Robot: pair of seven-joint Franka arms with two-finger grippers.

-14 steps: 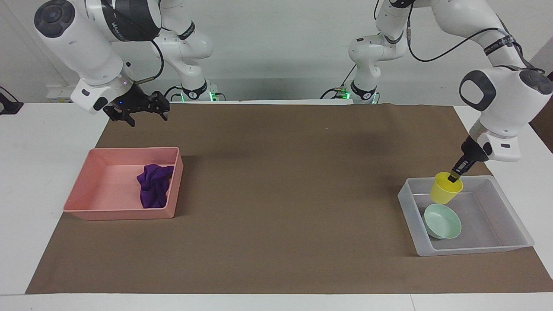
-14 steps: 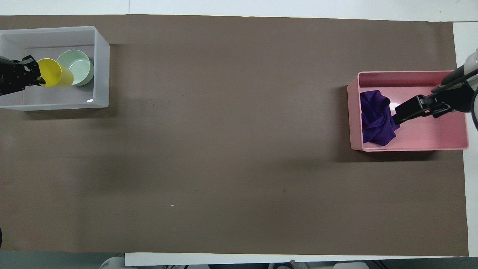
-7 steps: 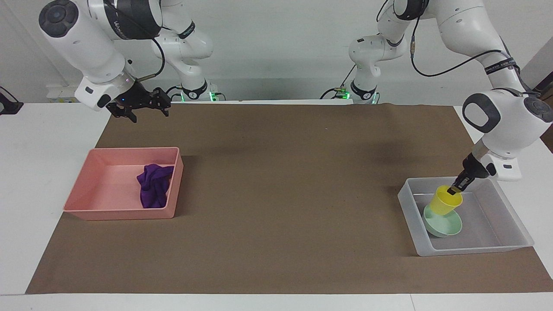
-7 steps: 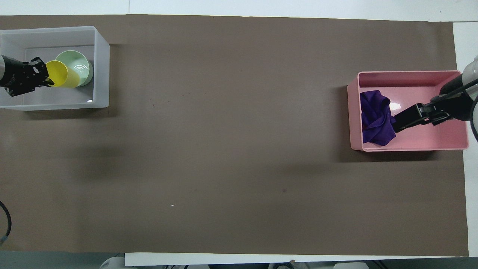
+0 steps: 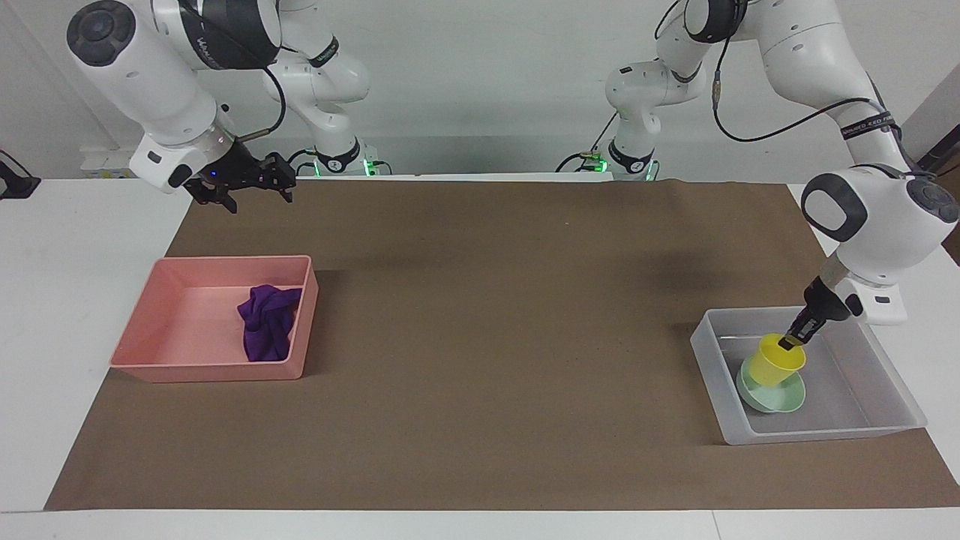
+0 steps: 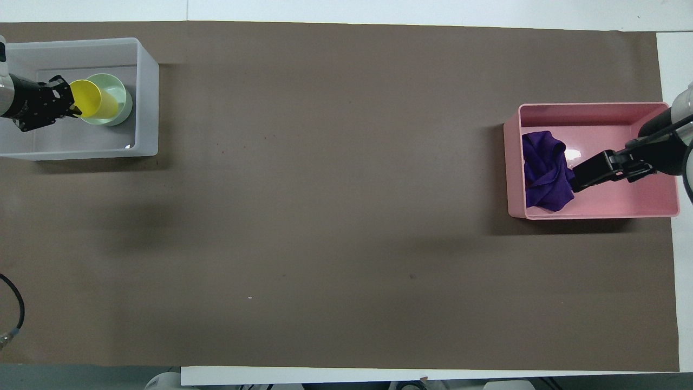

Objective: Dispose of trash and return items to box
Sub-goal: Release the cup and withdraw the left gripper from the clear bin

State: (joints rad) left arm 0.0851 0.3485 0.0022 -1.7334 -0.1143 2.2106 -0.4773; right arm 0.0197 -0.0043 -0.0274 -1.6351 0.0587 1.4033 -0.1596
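The left gripper pinches the yellow cup, tilted in the mint-green bowl. The overhead view puts the right gripper over the purple cloth; the facing view shows it raised, fingers apart.

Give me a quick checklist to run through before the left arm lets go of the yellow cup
1. Yellow cup over the clear box, not outside it: ok.
2. Cup resting in the mint bowl: its base sits in the bowl, but whether it bears its full weight, cannot tell.
3. Cup upright: not ok, it leans toward the left tool, which is shut on its rim.
4. Bowl inside the box: ok.
5. Purple cloth in the pink tray: ok.
6. Right tool out of the way: ok, it hangs in the air, away from the clear box, and its arm waits.
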